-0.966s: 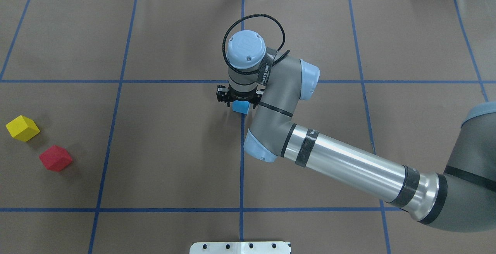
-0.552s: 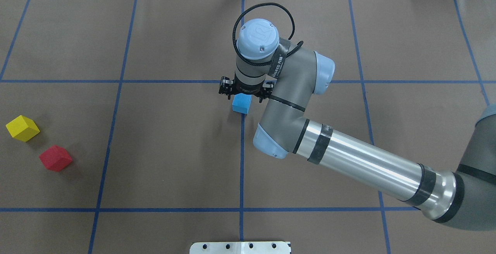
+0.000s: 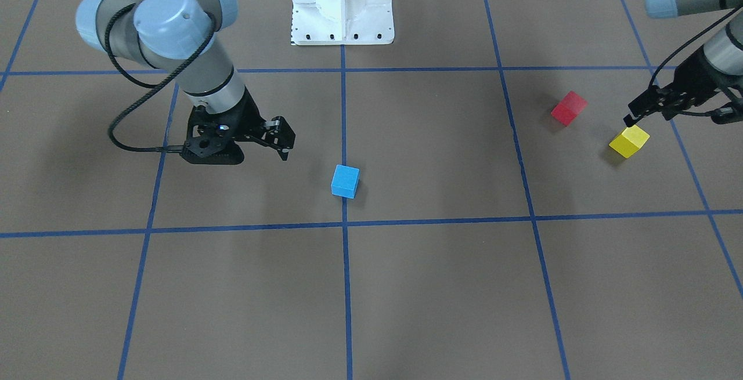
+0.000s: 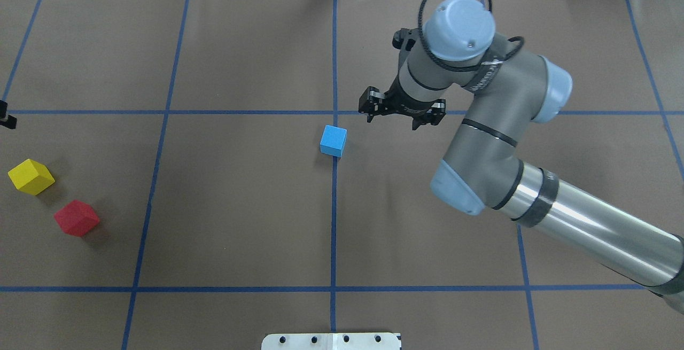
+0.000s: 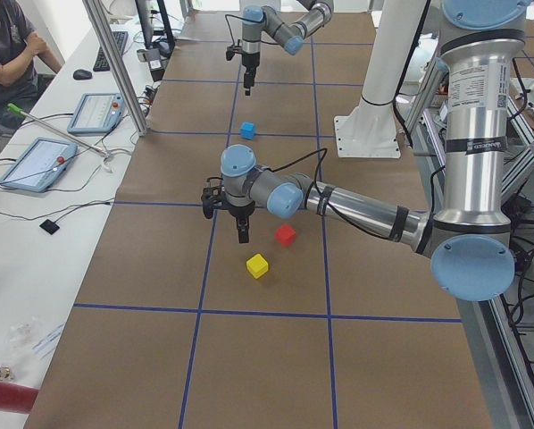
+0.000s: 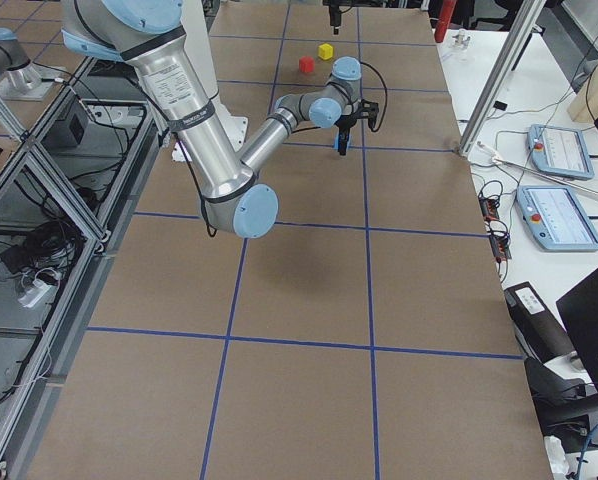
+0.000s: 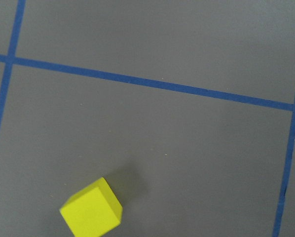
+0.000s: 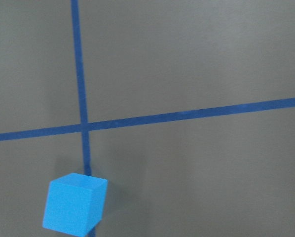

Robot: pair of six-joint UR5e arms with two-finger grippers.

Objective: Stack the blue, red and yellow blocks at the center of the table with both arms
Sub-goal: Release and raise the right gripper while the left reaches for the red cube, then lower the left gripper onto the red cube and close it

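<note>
The blue block (image 4: pixel 333 140) (image 3: pixel 345 181) (image 8: pixel 76 202) sits alone on the table (image 4: pixel 240 205), beside the centre tape crossing. My right gripper (image 4: pixel 399 119) (image 3: pixel 282 147) hangs open and empty above the table, apart from the block on the robot's right. The yellow block (image 4: pixel 31 176) (image 3: pixel 629 141) (image 7: pixel 92 210) and the red block (image 4: pixel 77 217) (image 3: pixel 569 107) lie side by side, apart, far to the robot's left. My left gripper (image 3: pixel 676 116) hovers open just above and beyond the yellow block, holding nothing. Only its tip shows in the overhead view.
The white bolted pedestal (image 3: pixel 342 3) (image 4: pixel 331 341) stands at the robot's edge of the table. A seated person (image 5: pixel 8 45) and control tablets (image 5: pixel 35 161) are on a side bench past the far edge. Metal frame posts (image 5: pixel 115 63) rise along that edge.
My right gripper has let go of the blue block, risen and swung to the robot's right. The block stays at the centre. A tip of the left gripper has entered the overhead view's left edge.
</note>
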